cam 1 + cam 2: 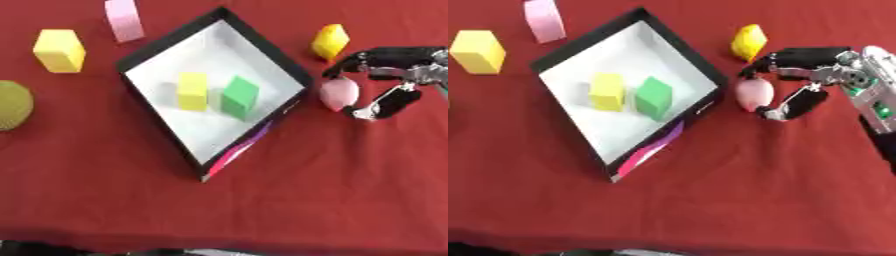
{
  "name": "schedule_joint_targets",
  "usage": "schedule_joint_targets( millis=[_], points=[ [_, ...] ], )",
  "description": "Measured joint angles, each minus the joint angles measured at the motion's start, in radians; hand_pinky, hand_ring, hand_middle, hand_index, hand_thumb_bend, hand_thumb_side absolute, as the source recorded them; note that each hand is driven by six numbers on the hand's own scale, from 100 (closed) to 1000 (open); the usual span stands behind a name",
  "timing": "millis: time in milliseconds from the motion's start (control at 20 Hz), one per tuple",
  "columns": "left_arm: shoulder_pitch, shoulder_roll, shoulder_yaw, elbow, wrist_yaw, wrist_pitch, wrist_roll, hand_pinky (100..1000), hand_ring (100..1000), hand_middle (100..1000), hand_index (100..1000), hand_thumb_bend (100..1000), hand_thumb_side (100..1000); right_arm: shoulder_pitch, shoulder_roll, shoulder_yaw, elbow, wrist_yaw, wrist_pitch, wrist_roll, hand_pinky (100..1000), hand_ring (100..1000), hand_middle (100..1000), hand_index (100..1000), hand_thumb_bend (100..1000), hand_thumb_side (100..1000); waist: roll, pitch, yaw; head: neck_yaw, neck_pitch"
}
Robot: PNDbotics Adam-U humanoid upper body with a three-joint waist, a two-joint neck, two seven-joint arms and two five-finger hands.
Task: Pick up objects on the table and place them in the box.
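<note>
A black-rimmed box [166, 42] with a white floor lies askew in the middle of the red table. Inside it stand a yellow block [192, 91] and a green block [239, 97]. Just past the box's right corner sits a pink egg-shaped thing [754, 94]. My right hand [833, 67] reaches in from the right and is curled round it, fingers [798, 56] over its top and thumb [798, 105] under its lower side. Loose on the table are a yellow piece [330, 41], a yellow block [59, 50] and a pink block [124, 20]. My left hand does not show.
An olive round thing [13, 105] lies at the left edge. A strip of pink and purple [236, 150] shows along the box's lower right wall. Bare red cloth [332, 200] fills the near half of the table.
</note>
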Motion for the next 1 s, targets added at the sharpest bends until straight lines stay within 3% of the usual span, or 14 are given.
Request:
schedule_joint_targets(
  millis=[350, 700, 1000],
  points=[
    [0.000, 0.000, 0.000, 0.000, 0.004, 0.000, -0.004, 690, 826, 752, 730, 178, 727, -0.003, 0.000, 0.000, 0.017, 0.022, 0.000, -0.023, 966, 918, 698, 899, 216, 397, 0.000, 0.001, -0.001, 0.000, -0.001],
    [-0.003, 0.000, -0.005, 0.000, 0.004, 0.003, -0.007, 689, 826, 752, 729, 172, 731, -0.007, 0.000, 0.000, 0.029, 0.024, 0.026, -0.045, 895, 809, 640, 853, 160, 431, 0.002, 0.007, -0.001, -0.004, -0.006],
    [-0.004, 0.000, -0.007, 0.000, 0.007, 0.004, -0.010, 689, 827, 749, 729, 172, 732, -0.008, 0.000, 0.001, 0.036, 0.033, 0.050, -0.068, 835, 754, 588, 815, 213, 499, 0.003, 0.010, 0.000, -0.010, -0.008]
  ],
)
